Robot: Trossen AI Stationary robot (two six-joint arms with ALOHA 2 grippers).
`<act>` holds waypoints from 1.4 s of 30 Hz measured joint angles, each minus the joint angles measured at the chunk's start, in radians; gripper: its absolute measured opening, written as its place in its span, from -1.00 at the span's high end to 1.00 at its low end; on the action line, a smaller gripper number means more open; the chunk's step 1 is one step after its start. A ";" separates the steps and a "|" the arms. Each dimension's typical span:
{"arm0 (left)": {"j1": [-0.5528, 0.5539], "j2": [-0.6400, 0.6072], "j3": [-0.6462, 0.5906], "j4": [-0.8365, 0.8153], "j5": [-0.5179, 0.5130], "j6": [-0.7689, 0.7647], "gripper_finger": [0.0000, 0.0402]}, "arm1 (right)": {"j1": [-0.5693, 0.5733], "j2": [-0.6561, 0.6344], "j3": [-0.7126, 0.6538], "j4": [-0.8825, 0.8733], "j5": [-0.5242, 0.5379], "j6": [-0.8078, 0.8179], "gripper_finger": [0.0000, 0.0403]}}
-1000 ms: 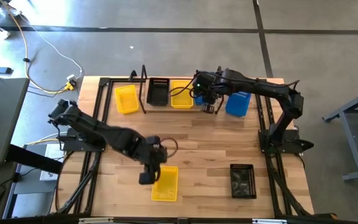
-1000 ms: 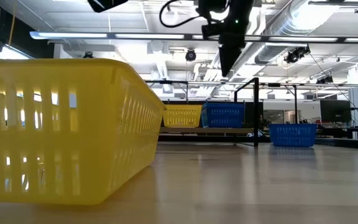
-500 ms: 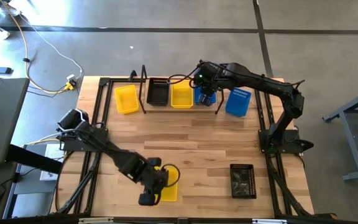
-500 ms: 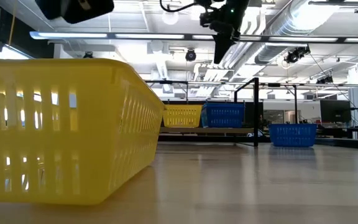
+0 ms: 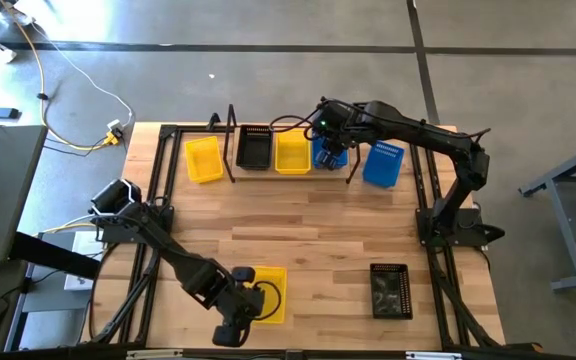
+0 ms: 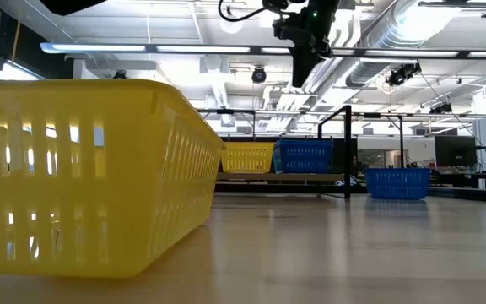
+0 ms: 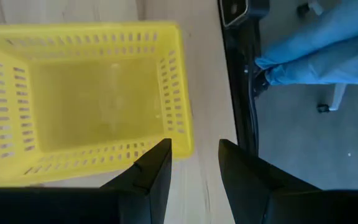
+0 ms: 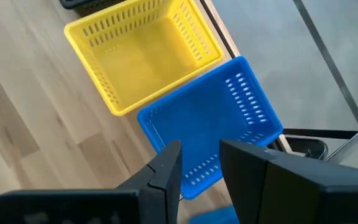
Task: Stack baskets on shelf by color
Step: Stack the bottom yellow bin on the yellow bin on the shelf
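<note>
A yellow basket rests on its base near the table's near edge. My left gripper hangs open above its corner by that edge and touches nothing. On the shelf stand a black basket, a yellow basket and a blue basket side by side. My right gripper hovers open above the blue one, high up in the low view.
Another yellow basket sits left of the shelf's left bracket. A blue basket lies to the right of the shelf. A black basket sits at the near right. Bare wood lies across the table's middle.
My left gripper has swung toward the table's near edge and sunk, passing from the near yellow basket's far left corner to its near left corner. My right gripper has risen a little above the blue basket and rolled its wrist. No basket has moved.
</note>
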 joint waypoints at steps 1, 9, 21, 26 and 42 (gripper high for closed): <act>-0.002 0.000 0.000 0.006 -0.001 0.000 0.39 | 0.000 0.000 0.000 -0.002 0.000 0.002 0.53; -0.002 0.002 0.000 0.047 -0.045 0.000 0.39 | 0.000 0.000 0.000 -0.024 -0.001 0.052 0.53; -0.023 0.123 0.001 0.120 -0.056 -0.037 0.39 | 0.000 0.000 -0.001 -0.034 -0.001 0.050 0.53; -0.031 0.165 0.001 0.131 -0.051 -0.045 0.39 | 0.000 0.000 -0.001 -0.035 -0.001 0.051 0.53; -0.031 0.216 0.001 0.122 -0.128 -0.071 0.95 | 0.000 -0.050 -0.001 -0.115 -0.002 0.077 0.53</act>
